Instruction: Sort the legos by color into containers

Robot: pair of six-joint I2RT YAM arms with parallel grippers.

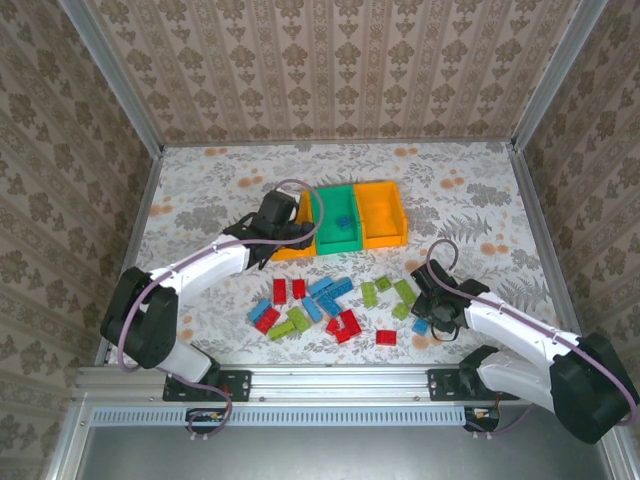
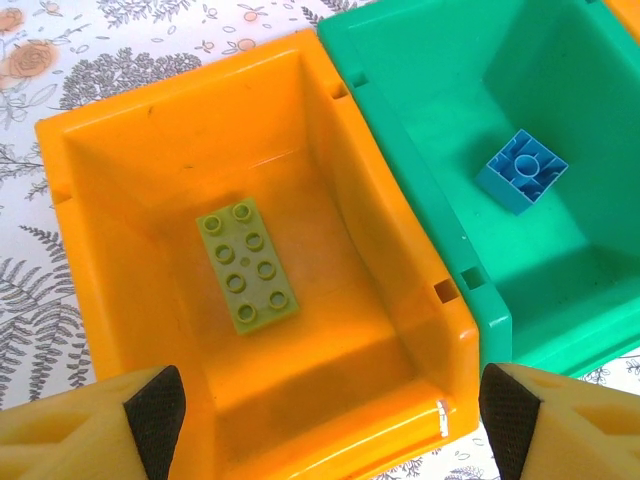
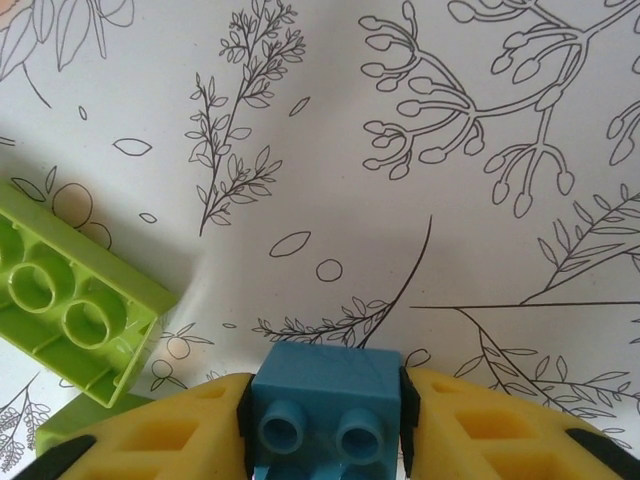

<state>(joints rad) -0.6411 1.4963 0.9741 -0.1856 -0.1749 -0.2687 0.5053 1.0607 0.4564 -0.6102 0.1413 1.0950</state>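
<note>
Three containers stand in a row: a left orange bin (image 2: 180, 95), a green bin (image 1: 325, 240) and a right orange bin (image 1: 383, 241). My left gripper (image 2: 333, 420) hovers open over the left orange bin, where a lime green lego (image 2: 248, 263) lies flat. A blue lego (image 2: 522, 170) rests in the green bin. Low over the table at the right of the pile, my right gripper (image 3: 325, 412) is shut on a small blue lego (image 3: 325, 380). Loose red (image 1: 280, 291), blue (image 1: 330, 290) and lime green legos (image 1: 404, 291) lie scattered in front of the bins.
A lime green brick (image 3: 70, 305) lies just left of the right gripper's fingers. Patterned walls close in the floral table (image 1: 480, 200) on three sides. The left arm (image 1: 200, 270) stretches diagonally toward the bins.
</note>
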